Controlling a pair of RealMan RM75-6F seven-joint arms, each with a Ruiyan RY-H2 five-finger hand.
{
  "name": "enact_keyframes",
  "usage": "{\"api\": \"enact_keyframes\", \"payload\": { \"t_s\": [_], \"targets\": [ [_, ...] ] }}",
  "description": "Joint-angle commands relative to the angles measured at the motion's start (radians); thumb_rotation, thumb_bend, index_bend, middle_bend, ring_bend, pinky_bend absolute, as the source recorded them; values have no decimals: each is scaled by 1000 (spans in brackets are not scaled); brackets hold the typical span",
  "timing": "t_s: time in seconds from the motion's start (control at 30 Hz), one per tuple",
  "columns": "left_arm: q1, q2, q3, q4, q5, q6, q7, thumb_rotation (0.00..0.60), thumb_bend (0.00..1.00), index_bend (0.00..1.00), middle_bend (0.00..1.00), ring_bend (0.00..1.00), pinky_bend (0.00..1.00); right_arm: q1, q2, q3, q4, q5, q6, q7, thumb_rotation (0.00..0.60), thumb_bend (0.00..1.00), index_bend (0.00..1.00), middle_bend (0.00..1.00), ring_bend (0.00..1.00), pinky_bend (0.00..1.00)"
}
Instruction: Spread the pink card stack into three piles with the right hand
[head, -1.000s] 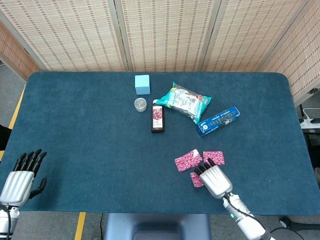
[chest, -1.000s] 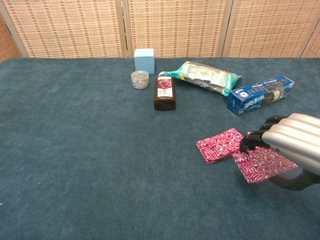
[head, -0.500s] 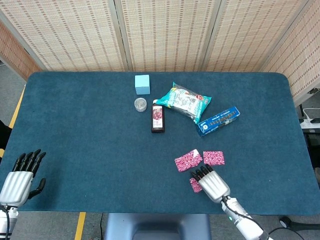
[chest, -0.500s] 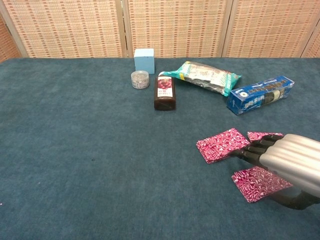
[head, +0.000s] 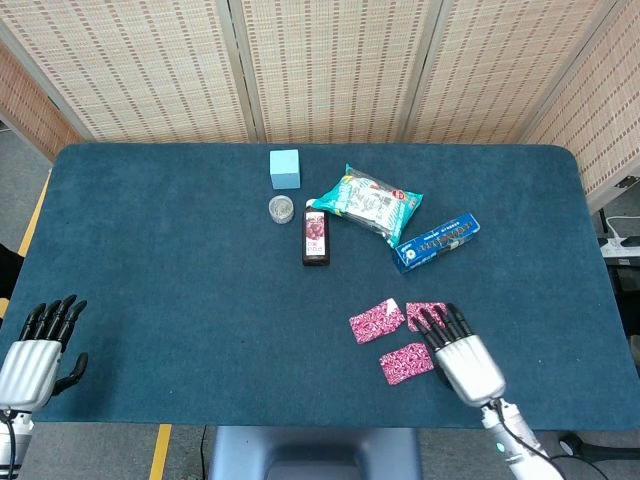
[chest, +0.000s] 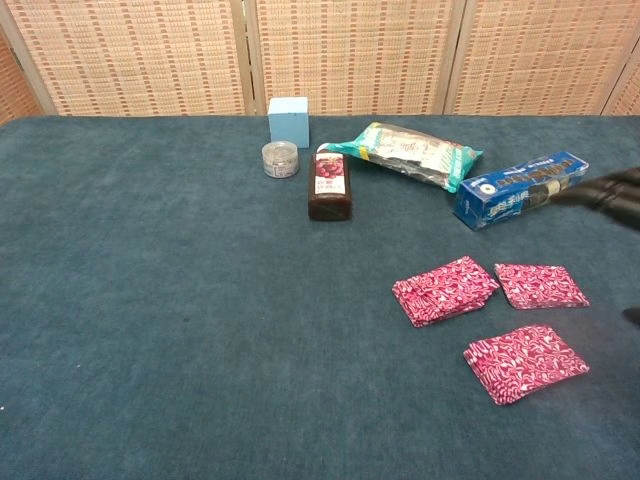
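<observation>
Three pink patterned card piles lie apart on the blue cloth at the front right: a left pile (head: 376, 322) (chest: 445, 291), a right pile (head: 428, 312) (chest: 541, 285) and a near pile (head: 406, 363) (chest: 525, 362). My right hand (head: 462, 358) hovers just right of the near pile with its fingers straight and nothing in it. Its dark fingertips (head: 440, 320) overlap the right pile in the head view. The chest view shows only dark fingertips (chest: 618, 192) at the right edge. My left hand (head: 35, 350) rests open at the front left corner, holding nothing.
Behind the cards lie a blue box pack (head: 436, 241), a green snack bag (head: 367, 203), a dark bottle (head: 315, 238), a small round jar (head: 281, 209) and a light blue cube (head: 285, 168). The table's front edge (head: 300, 424) runs close to the near pile.
My right hand has come off the near pile and shifted right and up, leaving that pile uncovered on the cloth. All three piles lie still. The left hand has barely moved.
</observation>
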Motion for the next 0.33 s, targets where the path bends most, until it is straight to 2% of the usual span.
{"api": "enact_keyframes", "payload": {
  "t_s": [0.03,0.2,0.33],
  "targets": [
    [0,-13,-1,25,25,20,-17,600,435,0,0,0,50,-171,63,45,97,-40,279,261,600,269,0,28,0,0],
    [-2,-29,-3,44,34,27,-15,600,435,0,0,0,49,-196,100,97,141,-13,302,403,600,269,0,0,0,0],
    [-1,-37,-1,38,46,36,5,600,436,0,0,0,50,-199,110,90,146,-30,263,421,600,269,0,0,0,0]
  ]
}}
